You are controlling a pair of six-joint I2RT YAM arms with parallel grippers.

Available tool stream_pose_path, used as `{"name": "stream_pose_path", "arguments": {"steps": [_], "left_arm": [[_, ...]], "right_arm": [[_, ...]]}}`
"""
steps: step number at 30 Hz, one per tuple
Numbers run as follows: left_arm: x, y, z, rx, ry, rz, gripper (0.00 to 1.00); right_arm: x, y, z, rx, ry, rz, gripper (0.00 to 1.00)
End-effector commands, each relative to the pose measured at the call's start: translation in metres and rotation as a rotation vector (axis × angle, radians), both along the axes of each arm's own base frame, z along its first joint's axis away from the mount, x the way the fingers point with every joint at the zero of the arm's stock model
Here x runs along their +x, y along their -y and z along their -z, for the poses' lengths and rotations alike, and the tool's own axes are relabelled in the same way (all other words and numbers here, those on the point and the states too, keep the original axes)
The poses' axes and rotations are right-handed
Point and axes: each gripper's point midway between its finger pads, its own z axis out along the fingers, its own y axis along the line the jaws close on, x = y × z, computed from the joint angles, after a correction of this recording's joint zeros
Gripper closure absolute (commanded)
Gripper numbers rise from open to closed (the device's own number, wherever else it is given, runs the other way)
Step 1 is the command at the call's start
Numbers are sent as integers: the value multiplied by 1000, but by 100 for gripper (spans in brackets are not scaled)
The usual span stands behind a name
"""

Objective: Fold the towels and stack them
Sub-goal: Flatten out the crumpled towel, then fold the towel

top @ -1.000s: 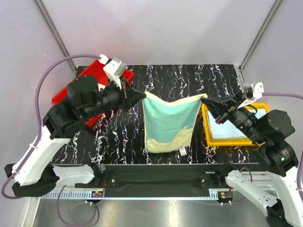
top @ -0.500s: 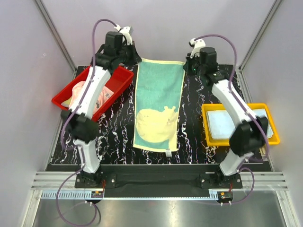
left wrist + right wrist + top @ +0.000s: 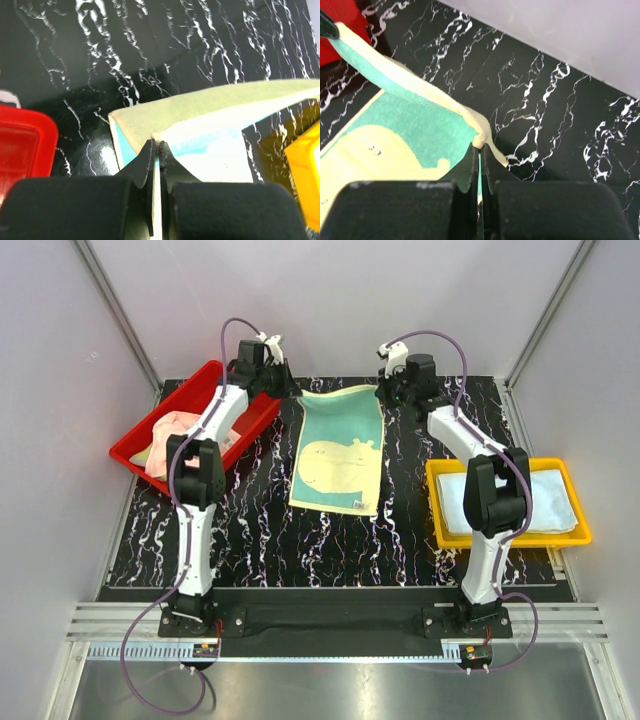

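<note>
Lying nearest: the bare black marbled table point(image 3: 250, 530), lower centre of the top view. 1 second ago the teal towel point(image 3: 340, 450) hung here between my 2 arms, and it has since left this spot.
Teal towel: now spread out at upper centre with the yellow animal print up. Its near hem and small tag point(image 3: 357, 504) rest on the table.
Red tray point(image 3: 130, 455): left of the frame, with a pink towel point(image 3: 175, 430) heaped inside.
Yellow tray point(image 3: 435, 510): right of the frame, with a pale towel point(image 3: 520, 502) lying flat inside.
Left gripper point(image 3: 155, 145): at the far edge, jaws pressed together on the towel's far-left corner.
Right gripper point(image 3: 479, 147): jaws pinched on the far-right corner. The far hem between my 2 grips is held well above the table.
Change: I have swung both arms out to full reach and laid the cloth's near part down behind them.
Meaning: I judge the spreading nearly done. This towel's first fold is not yet begun.
</note>
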Motion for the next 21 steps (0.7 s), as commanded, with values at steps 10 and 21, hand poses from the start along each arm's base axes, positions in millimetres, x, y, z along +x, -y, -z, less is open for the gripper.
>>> {"name": "stream_pose_path", "arguments": {"steps": [10,21], "left_arm": [[-69,-4,-46,121,177,131,100],[-139,-4,2,127,44,156,100]], "right_arm": [[-64,12,-18,15,79,-46,100],[-132,-2,35,32,-83,-62,100]]}}
